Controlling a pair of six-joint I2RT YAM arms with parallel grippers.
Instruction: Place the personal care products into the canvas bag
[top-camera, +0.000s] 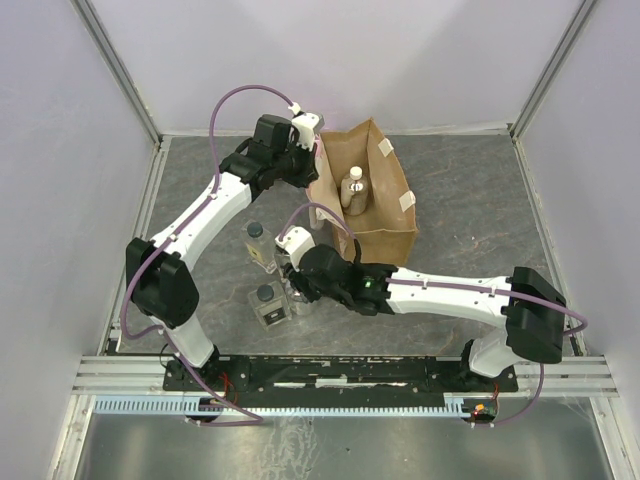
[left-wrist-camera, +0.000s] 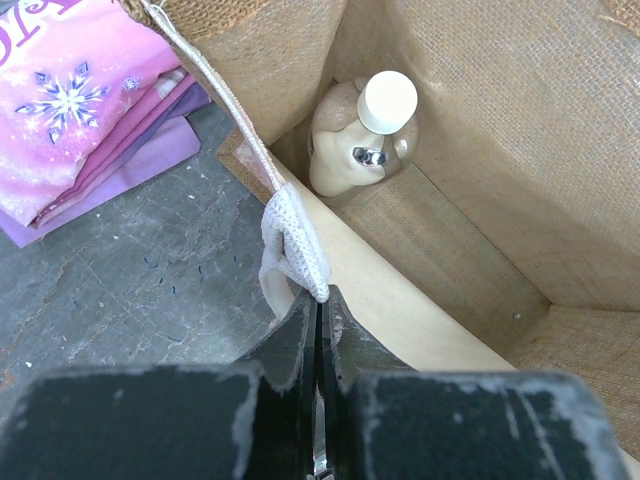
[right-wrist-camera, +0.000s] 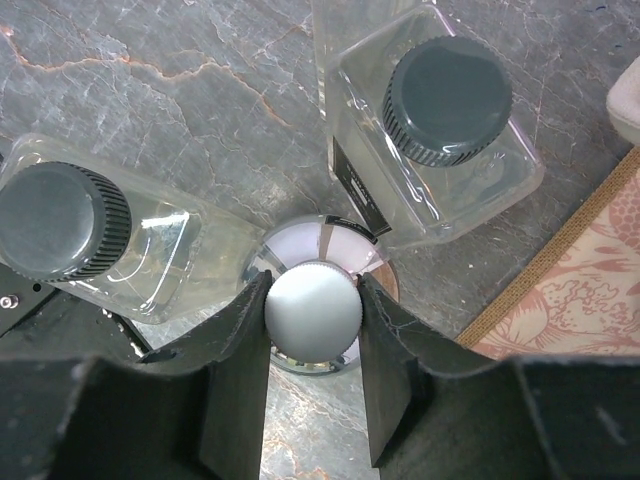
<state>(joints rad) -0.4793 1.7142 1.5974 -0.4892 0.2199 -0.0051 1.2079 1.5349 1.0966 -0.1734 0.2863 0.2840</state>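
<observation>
The tan canvas bag (top-camera: 390, 215) stands open at the back middle. A round white-capped bottle (top-camera: 352, 186) stands inside it and also shows in the left wrist view (left-wrist-camera: 372, 125). My left gripper (top-camera: 308, 163) is at the bag's left rim, shut on its pale handle (left-wrist-camera: 292, 238); the fingertips meet in the left wrist view (left-wrist-camera: 320, 298). My right gripper (top-camera: 296, 284) is shut on the silver cap of a round clear bottle (right-wrist-camera: 313, 309) standing on the table. Two squarish dark-capped bottles (right-wrist-camera: 445, 98) (right-wrist-camera: 65, 220) stand close on either side of it.
The flat pink packet (left-wrist-camera: 80, 100) lies on the table outside the bag's left side. The bag's patterned lower edge (right-wrist-camera: 570, 300) is just right of the right gripper. The squarish bottles (top-camera: 258, 243) (top-camera: 268, 302) stand left of it, on the grey tabletop (top-camera: 470, 200).
</observation>
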